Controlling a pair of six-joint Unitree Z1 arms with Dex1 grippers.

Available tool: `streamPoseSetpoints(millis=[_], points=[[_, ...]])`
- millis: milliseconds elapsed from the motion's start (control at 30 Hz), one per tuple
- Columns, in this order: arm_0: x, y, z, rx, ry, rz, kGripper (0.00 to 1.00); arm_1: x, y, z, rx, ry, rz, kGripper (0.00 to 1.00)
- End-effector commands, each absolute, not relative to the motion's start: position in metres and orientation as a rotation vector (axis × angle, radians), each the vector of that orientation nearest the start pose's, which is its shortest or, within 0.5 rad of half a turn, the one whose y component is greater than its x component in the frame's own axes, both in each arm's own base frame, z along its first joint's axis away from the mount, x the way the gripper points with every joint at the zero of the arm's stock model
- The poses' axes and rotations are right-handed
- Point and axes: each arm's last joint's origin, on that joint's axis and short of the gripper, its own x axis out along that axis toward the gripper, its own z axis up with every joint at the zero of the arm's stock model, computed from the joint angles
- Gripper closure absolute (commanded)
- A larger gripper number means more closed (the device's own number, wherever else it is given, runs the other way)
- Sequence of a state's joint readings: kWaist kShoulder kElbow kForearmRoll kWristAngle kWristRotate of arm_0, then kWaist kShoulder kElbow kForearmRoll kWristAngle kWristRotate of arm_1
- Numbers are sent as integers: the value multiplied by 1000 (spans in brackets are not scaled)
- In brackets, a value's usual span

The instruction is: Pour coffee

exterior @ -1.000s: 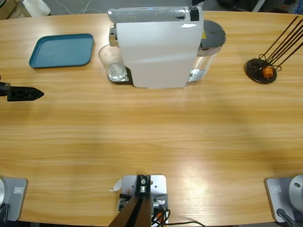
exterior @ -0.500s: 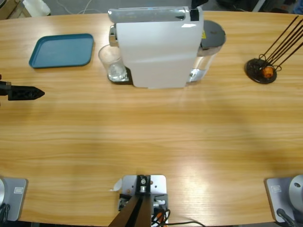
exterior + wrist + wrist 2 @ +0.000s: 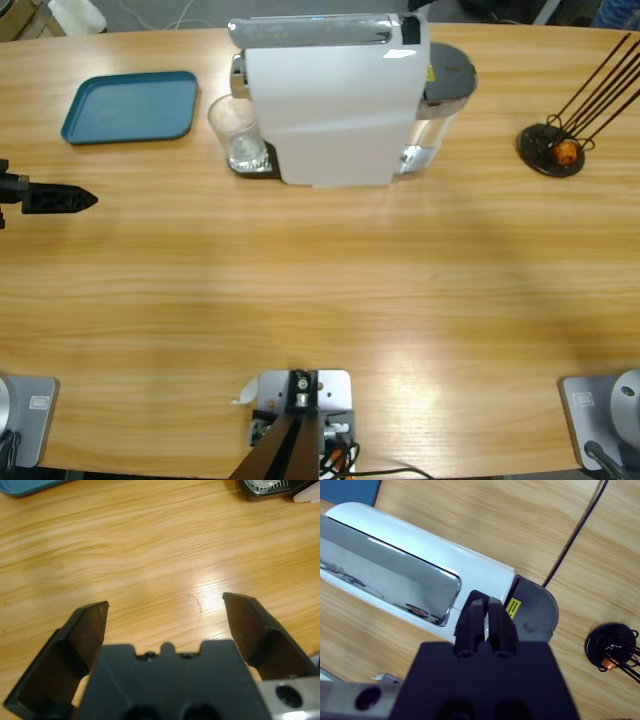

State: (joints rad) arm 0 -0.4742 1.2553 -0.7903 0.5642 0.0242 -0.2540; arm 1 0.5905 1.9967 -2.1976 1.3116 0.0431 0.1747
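We see the white coffee machine standing near the table's far edge, about midway along it, its chrome lid on top and a grey round water tank at its right end. A clear tumbler glass stands on the machine's dark drip tray, touching the machine's left front corner; only a pale glint shows at its bottom, and we cannot tell whether that is the coffee. A blue tray lies flat near the far left corner, just left of the glass. Near the far right edge sits a black wire stand with thin dark rods leaning up and outward and a small orange piece at its base.

Our left tool comes in from the table's left edge, pointing toward the middle, with bare wood between it and the glass. In the left wrist view our left tool has its jaws spread wide with nothing between them, and the drip tray's edge shows at the top.

In the right wrist view our right tool looks down on the machine's chrome lid and the grey tank, its jaws pressed together and empty. A thin black cable runs across the wood beyond the tank. In the high view only a black bit of this tool shows at the far edge, behind the machine.
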Motion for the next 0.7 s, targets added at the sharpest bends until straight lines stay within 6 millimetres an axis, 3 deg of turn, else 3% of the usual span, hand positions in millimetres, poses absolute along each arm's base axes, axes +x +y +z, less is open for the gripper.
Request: streamPoseSetpoints(millis=[33,700], points=[[158,-83,281,48,1069,-277,9,334,235,400,-188,1171,470,1000],[159,-84,280,52,1075,-278,9,340,244,367,-215,1272,472,1000]])
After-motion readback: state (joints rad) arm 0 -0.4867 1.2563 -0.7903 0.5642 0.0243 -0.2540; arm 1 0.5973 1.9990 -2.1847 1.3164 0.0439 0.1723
